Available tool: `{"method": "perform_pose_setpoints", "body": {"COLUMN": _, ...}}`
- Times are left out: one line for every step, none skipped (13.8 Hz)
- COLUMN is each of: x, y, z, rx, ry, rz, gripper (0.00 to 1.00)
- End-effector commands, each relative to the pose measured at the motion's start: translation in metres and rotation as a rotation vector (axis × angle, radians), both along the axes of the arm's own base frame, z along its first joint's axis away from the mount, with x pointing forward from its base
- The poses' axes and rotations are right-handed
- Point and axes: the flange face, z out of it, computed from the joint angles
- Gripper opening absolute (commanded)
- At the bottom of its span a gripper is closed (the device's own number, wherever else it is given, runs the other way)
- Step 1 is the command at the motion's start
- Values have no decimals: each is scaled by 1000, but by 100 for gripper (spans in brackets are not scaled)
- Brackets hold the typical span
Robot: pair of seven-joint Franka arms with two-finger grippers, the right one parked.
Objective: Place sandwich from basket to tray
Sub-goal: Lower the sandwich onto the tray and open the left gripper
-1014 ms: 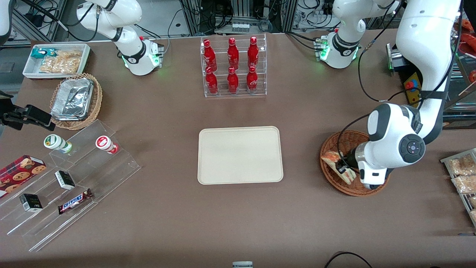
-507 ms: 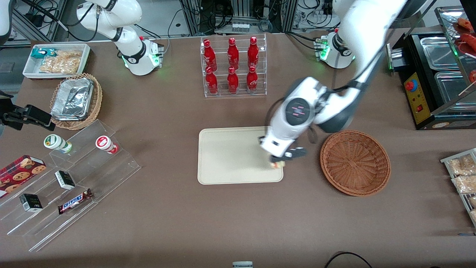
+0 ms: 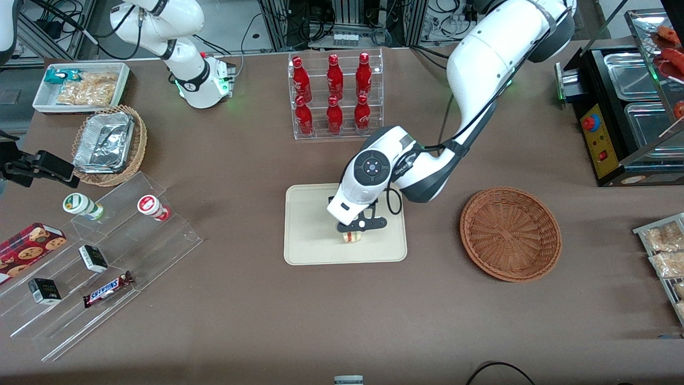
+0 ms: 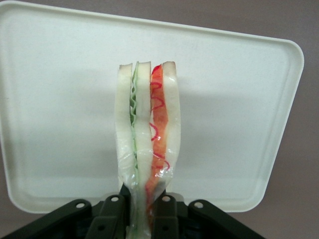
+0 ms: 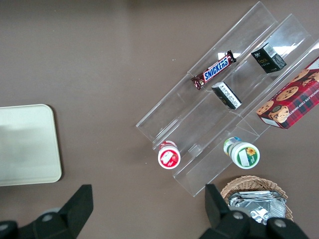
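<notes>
Brown table (image 3: 240, 321) under even light, metal racks with tangled cables (image 3: 342, 21) along its edge.

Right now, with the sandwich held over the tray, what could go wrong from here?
The gripper pinches only one end of the sandwich, so the wrapped wedge could sag or slip before release. It hangs on edge, layers facing the tray; released like this, it may well topple rather than sit flat. In the front view the sandwich is above the half of the tray nearer the camera, so a tumble could carry it toward that rim.
</notes>
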Motion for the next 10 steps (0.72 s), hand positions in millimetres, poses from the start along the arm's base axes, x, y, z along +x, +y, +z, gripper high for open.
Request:
{"method": "perform_pose_setpoints", "body": {"x": 4, "y": -16, "z": -11, "rx": -1, "ry": -41, "rz": 4, "gripper": 30}}
{"method": "perform_pose_setpoints", "body": {"x": 3, "y": -16, "z": -13, "rx": 0, "ry": -39, "rz": 4, "gripper": 44}}
{"method": "perform_pose_setpoints", "body": {"x": 3, "y": -16, "z": -14, "rx": 2, "ry": -39, "rz": 3, "gripper": 75}}
{"method": "perform_pose_setpoints", "body": {"x": 4, "y": -15, "z": -14, "rx": 7, "ry": -47, "rz": -2, "gripper": 100}}
{"method": "perform_pose_setpoints", "body": {"x": 7, "y": -12, "z": -12, "rx": 25, "ry": -76, "rz": -16, "gripper": 100}}
{"method": "perform_pose_setpoints", "body": {"x": 10, "y": -10, "z": -4, "rx": 44, "ry": -111, "rz": -32, "gripper": 100}}
{"method": "perform_pose_setpoints", "body": {"x": 12, "y": -8, "z": 9, "rx": 57, "ry": -143, "rz": -42, "gripper": 100}}
{"method": "perform_pose_setpoints", "body": {"x": 14, "y": -4, "z": 27, "rx": 74, "ry": -186, "rz": -56, "gripper": 100}}
{"method": "perform_pose_setpoints", "body": {"x": 19, "y": 6, "z": 46, "rx": 92, "ry": -212, "rz": -46, "gripper": 100}}
{"method": "perform_pose_setpoints", "body": {"x": 22, "y": 17, "z": 68, "rx": 120, "ry": -218, "rz": -30, "gripper": 100}}
